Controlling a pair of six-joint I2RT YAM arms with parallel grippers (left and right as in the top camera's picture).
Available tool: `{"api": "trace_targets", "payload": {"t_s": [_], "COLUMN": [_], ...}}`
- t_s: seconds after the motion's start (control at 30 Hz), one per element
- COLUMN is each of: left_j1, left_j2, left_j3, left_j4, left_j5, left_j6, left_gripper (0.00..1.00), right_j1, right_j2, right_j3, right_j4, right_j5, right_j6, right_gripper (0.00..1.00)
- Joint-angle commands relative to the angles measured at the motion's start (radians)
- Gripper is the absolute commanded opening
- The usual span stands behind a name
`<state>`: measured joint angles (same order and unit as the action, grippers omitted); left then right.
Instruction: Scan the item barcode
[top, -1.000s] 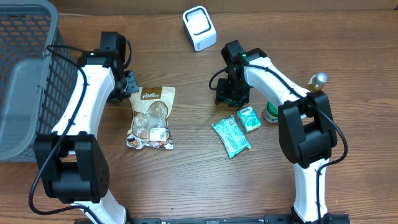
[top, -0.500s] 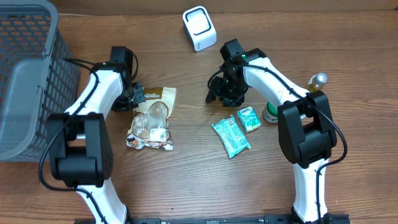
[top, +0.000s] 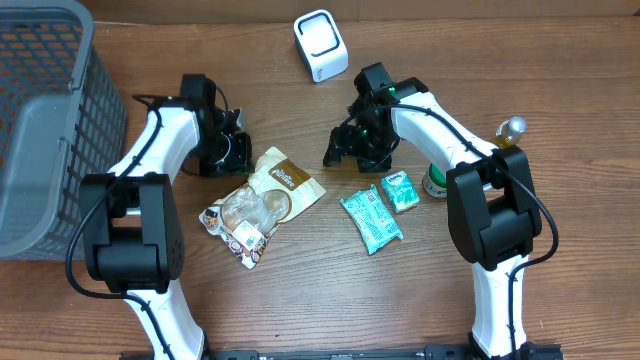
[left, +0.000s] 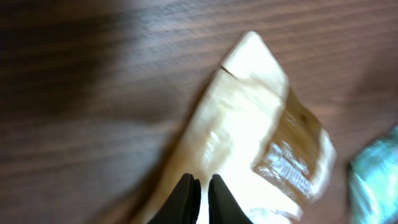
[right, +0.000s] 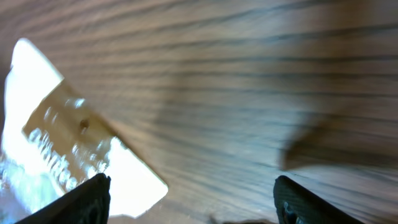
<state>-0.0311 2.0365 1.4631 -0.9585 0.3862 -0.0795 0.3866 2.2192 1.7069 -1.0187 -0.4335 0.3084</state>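
Apparently left gripper (left: 200, 186) at pouch (left: 249, 130) edge, bare wood (left: 93, 93) alongside.

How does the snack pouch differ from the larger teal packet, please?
The snack pouch is tan and brown with a clear window; the larger teal packet is opaque teal. The left gripper has its jaws nearly shut by the pouch's edge, while the packet lies untouched. In the overhead view the pouch slants down to the left, the packet down to the right. Both rest on the wooden table.
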Motion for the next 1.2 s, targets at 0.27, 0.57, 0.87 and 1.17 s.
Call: {"api": "trace_targets", "payload": {"t_s": [0.27,0.57,0.87,1.17], "left_j1": [-0.002,-0.002,-0.017,-0.018], "left_j2": [0.011,0.011,0.011,0.011], "left_j3": [0.206,0.193,0.072,-0.052], "left_j4": [-0.390,-0.511,-0.515,-0.382], "left_j5": [-0.159,-0.297,-0.341,-0.312], "left_j6": [-0.030,-0.114,-0.120,-0.131], "left_gripper": [0.12,0.04,0.04,0.04], "right_j1": [0.025,0.126,0.174,0.187], "right_j2": [0.014,0.016,0.016,0.016], "right_j3": [-0.005,-0.006,-0.006,-0.008], "right_j4": [0.009,0.087,0.154,0.146], "right_j5": [-0.163,-0.101,-0.057,-0.057], "right_j6": [-0.190,-0.209,-0.208,-0.208], "right_gripper": [0.83,0.83,0.84,0.83]}}
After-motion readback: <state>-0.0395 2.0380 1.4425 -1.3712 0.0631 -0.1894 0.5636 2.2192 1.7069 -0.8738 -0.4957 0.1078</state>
